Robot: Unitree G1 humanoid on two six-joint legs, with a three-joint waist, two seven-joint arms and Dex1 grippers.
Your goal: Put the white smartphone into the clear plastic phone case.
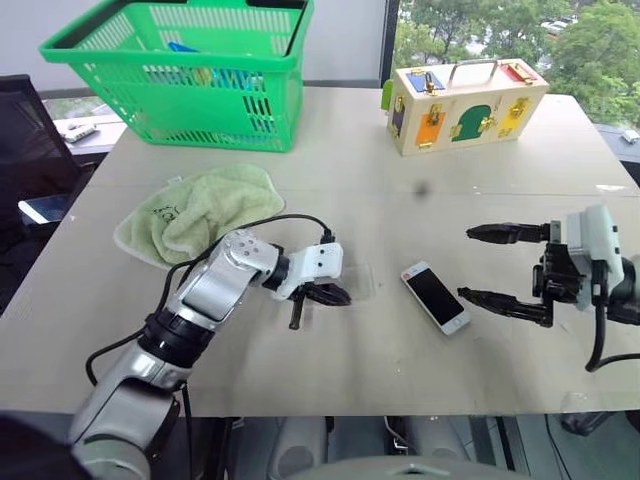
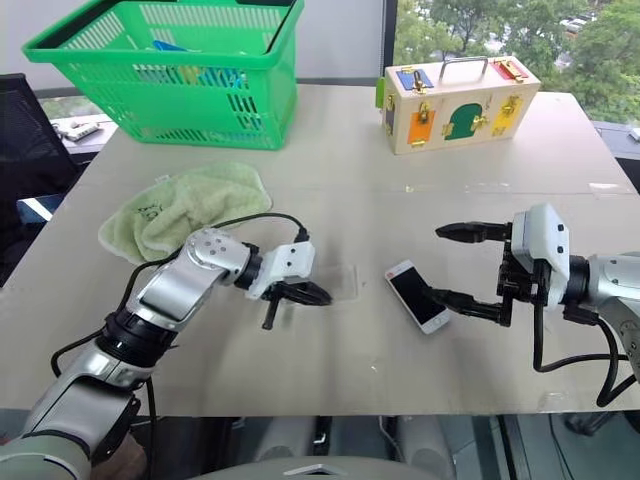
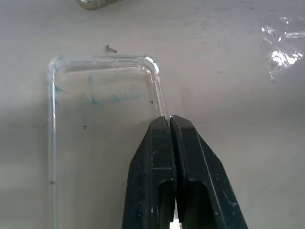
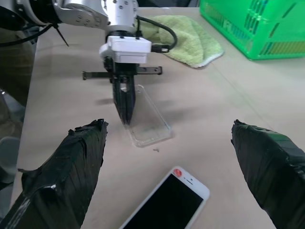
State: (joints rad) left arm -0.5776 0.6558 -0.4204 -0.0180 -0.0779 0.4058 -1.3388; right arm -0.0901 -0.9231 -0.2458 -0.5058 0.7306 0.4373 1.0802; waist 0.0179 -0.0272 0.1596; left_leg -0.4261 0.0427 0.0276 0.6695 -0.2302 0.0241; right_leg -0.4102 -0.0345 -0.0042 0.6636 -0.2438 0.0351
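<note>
While the left gripper (image 4: 125, 112) pinches the clear plastic phone case's (image 4: 148, 122) flexible rim, the right gripper (image 1: 497, 268) gapes beside the stiff, slick white smartphone (image 1: 435, 297); grasp its long edges.

The left arm (image 1: 205, 295) is made of shiny silver metal with round shapes and tiny screws on it, and black rings lower down. A black cable loops over it and plugs into a white boxy block at the wrist. The left end effector (image 4: 125, 102) has two thin black fingers with small scratches on them. The right arm (image 2: 605, 280) is grey and silver, with a white block at the wrist and black cables hanging under it. The right end effector (image 1: 495, 265) has two long black pointed fingers, and they look wrapped in wrinkly black tape
</note>
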